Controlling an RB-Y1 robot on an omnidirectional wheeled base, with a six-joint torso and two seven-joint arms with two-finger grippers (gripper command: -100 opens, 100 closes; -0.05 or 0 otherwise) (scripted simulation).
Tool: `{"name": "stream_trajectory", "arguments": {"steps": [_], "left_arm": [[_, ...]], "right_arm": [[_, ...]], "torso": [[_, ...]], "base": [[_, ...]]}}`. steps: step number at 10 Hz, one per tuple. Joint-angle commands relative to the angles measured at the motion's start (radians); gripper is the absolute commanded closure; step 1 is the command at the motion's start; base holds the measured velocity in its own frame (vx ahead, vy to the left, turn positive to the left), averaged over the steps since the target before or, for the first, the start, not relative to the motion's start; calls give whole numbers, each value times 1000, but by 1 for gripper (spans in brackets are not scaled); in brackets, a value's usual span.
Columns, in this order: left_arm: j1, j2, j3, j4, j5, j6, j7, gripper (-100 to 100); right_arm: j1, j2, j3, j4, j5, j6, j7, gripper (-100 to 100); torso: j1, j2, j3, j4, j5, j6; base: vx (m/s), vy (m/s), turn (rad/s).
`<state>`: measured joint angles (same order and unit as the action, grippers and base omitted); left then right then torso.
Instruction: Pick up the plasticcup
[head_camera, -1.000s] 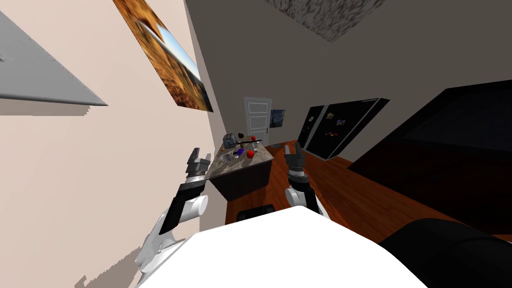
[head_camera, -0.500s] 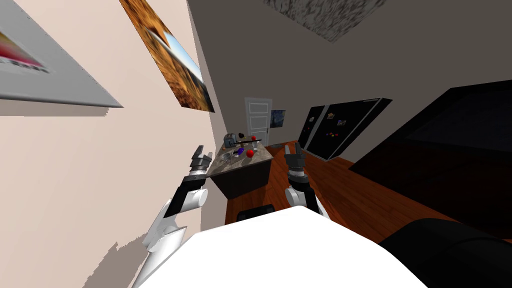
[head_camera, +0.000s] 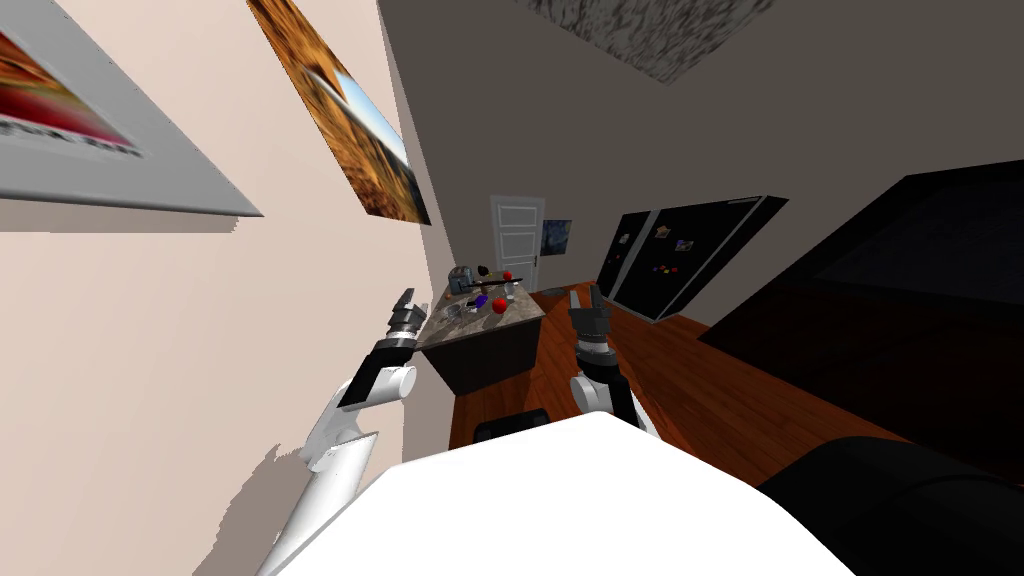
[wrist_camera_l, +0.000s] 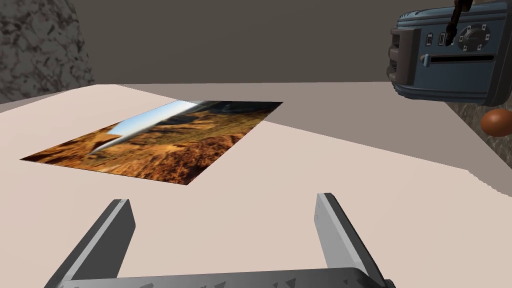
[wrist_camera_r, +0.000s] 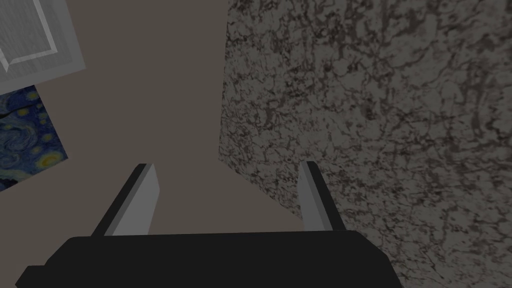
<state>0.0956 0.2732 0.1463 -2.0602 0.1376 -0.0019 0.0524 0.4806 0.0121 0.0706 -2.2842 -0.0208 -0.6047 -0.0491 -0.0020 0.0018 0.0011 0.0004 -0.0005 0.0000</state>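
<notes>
A dark counter (head_camera: 470, 338) with a marbled top stands ahead of me. Among the small things on it is a pale cup-like object (head_camera: 509, 294), too small to make out clearly. My left gripper (head_camera: 405, 306) hovers open by the counter's left edge, beside the wall. In the left wrist view that gripper (wrist_camera_l: 222, 200) has nothing between its fingers, and beyond it are a blue-grey toaster (wrist_camera_l: 450, 60) and a brown egg (wrist_camera_l: 496, 122). My right gripper (head_camera: 587, 300) is raised right of the counter, and the right wrist view shows it (wrist_camera_r: 225, 167) open and empty.
The counter also carries the toaster (head_camera: 460, 280), two red fruits (head_camera: 500, 306), a purple thing (head_camera: 481, 300) and a grey dish (head_camera: 455, 313). A beige wall (head_camera: 300, 300) runs close on my left. A black fridge (head_camera: 680, 255) and a white door (head_camera: 516, 232) stand beyond, on a wooden floor (head_camera: 680, 380).
My left arm has stretched forward and its gripper has moved up towards the counter's left edge. The right arm has held still. The view has shifted slightly.
</notes>
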Motion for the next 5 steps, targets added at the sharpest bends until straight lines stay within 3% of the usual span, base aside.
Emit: {"name": "stream_trajectory", "arguments": {"steps": [1, 2, 3, 4, 5], "left_arm": [[-49, 23, 7, 38, 16, 50, -7, -100], [-49, 23, 7, 38, 16, 80, -7, -100], [-93, 43, 13, 72, 30, 114, -13, -100], [-93, 43, 13, 72, 30, 141, -13, -100], [-136, 63, 18, 108, 44, 169, -19, -100]], "right_arm": [[0, 0, 0, 0, 0, 0, 0, 0], [0, 0, 0, 0, 0, 0, 0, 0], [0, 0, 0, 0, 0, 0, 0, 0], [0, 0, 0, 0, 0, 0, 0, 0], [0, 0, 0, 0, 0, 0, 0, 0]], "torso": [[0, 0, 0, 0, 0, 0], [0, -1, 0, 0, 0, 0], [0, -1, 0, 0, 0, 0], [0, -1, 0, 0, 0, 0], [0, -1, 0, 0, 0, 0]], "base": [[-27, -28, 28], [-22, -25, 13], [-30, -30, 27], [-24, -27, 14], [-20, -27, 18]]}}
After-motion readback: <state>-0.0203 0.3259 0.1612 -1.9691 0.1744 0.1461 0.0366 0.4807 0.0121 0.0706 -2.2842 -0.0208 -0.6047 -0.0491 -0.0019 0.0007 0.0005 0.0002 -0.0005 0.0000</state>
